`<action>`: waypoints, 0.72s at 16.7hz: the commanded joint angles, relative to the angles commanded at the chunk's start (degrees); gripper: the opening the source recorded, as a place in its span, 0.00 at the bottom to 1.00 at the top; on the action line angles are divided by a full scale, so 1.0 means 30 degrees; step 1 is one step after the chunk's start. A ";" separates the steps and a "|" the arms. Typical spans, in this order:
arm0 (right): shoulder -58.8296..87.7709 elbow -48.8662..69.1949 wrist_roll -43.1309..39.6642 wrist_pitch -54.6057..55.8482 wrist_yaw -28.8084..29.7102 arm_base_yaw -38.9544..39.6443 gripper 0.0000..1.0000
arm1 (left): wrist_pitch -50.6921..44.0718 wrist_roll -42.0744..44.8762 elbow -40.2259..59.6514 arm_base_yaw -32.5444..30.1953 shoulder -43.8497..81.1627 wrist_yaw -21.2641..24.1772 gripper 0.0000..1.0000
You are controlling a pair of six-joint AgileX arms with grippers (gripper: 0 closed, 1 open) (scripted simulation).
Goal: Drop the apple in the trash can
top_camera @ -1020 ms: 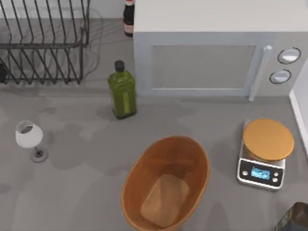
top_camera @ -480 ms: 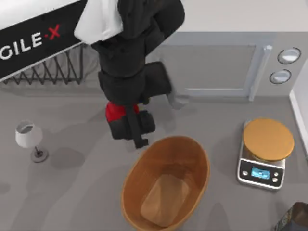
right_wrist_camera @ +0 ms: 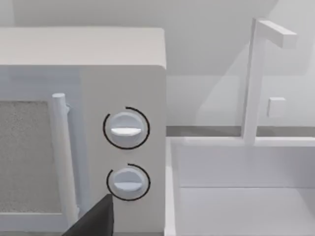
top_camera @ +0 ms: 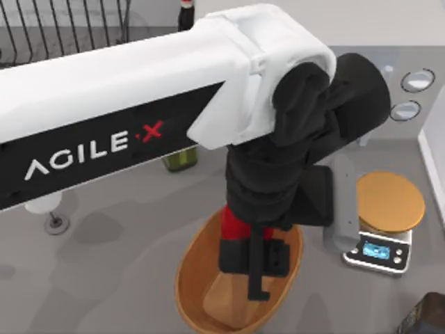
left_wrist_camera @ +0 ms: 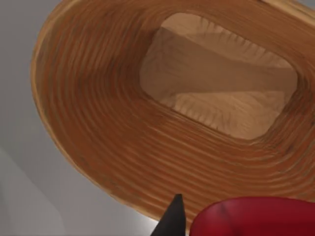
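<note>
Carrying is done: left gripper hangs over the large oval orange-brown wooden trash can, fingers clamped on the small glossy red apple. Next, I'd judge, those fingers need opening.

We see even, soft, bright light with no glare. Our left arm casts a faint blurred shadow on the grey table. The trash can interior shades gently darker along its ribbed walls.
</note>
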 joint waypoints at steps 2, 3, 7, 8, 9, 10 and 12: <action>0.0000 0.0000 0.0000 0.0000 0.0000 0.0000 1.00 | 0.0000 0.0000 0.0000 0.0000 0.0000 0.0000 0.00; 0.0000 0.0000 0.0000 0.0000 0.0000 0.0000 1.00 | 0.0011 0.0009 0.0022 0.0060 0.0081 0.0037 0.00; 0.0000 0.0000 0.0000 0.0000 0.0000 0.0000 1.00 | 0.1028 0.0087 -0.0818 0.0160 0.0057 0.0086 0.00; 0.0000 0.0000 0.0000 0.0000 0.0000 0.0000 1.00 | 0.1580 0.0146 -0.1250 0.0191 0.0056 0.0085 0.00; 0.0000 0.0000 0.0000 0.0000 0.0000 0.0000 1.00 | 0.2199 0.0217 -0.1737 0.0224 0.0065 0.0075 0.00; 0.0000 0.0000 0.0000 0.0000 0.0000 0.0000 1.00 | 0.2839 0.0292 -0.2262 0.0264 0.0086 0.0064 0.00; 0.0000 0.0000 0.0000 0.0000 0.0000 0.0000 1.00 | 0.4029 0.0414 -0.3307 0.0359 0.0197 0.0044 0.00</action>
